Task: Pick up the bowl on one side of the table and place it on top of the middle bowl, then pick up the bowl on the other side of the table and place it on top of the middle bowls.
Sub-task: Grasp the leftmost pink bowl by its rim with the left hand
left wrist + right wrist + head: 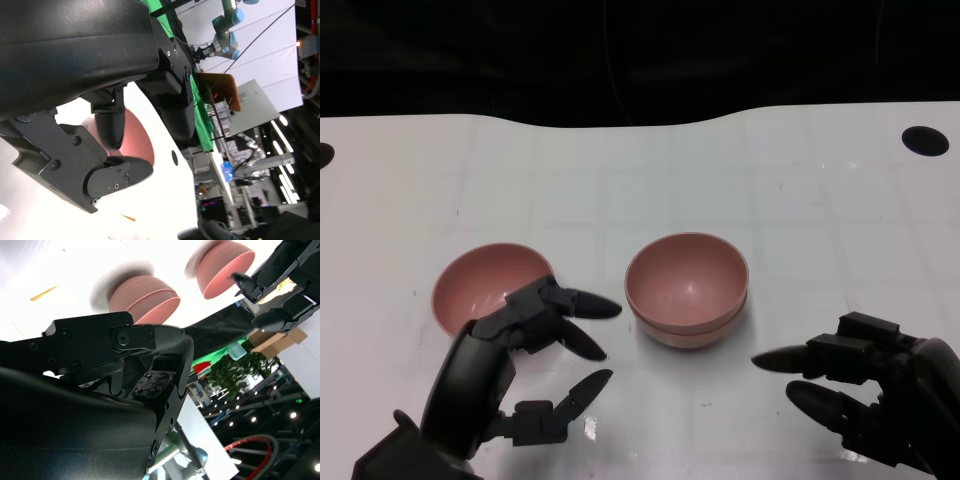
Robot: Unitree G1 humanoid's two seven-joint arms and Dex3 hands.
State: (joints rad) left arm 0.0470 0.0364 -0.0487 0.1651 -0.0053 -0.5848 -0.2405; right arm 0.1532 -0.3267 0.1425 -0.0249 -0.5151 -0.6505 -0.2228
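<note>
— Bowl on the left (pixel 485 285), that's the one still to go. It sits on the white table (pixel 800 200) well to the left of the middle stack (pixel 687 290), and the stack already looks like two bowls nested, one rim showing under the other. So I'd say the first half is done and the second pick is in hand.

— And the left hand (pixel 535 350)?

— Just beside that lone bowl, on the side nearer the stack, fingers spread and holding nothing. I can't tell whether a fingertip touches the rim; it overlaps the bowl from the head camera, no more.

— What does the next move call for, then?

— My guess: get the fingers over the rim, pinch the wall, lift clear, carry it rightward to the stack and set it down level so it nests.

— The right hand (pixel 865 385)?

— Right of the stack and apart from it, fingers pointing back toward it, spread, nothing in them.

— Do the wrist cameras add anything?

— The left wrist view shows pink bowl (pixel 135 137) close behind the left hand's fingers (pixel 112 172), closer than the head view suggests, though contact is hidden there too. The right wrist view gives the stack (pixel 145 297) side-on, where the two layers show as a seam, with the lone bowl (pixel 225 267) beyond it and the left hand (pixel 277 280) at its side. The head and right wrist views both show into the bowls.
</note>
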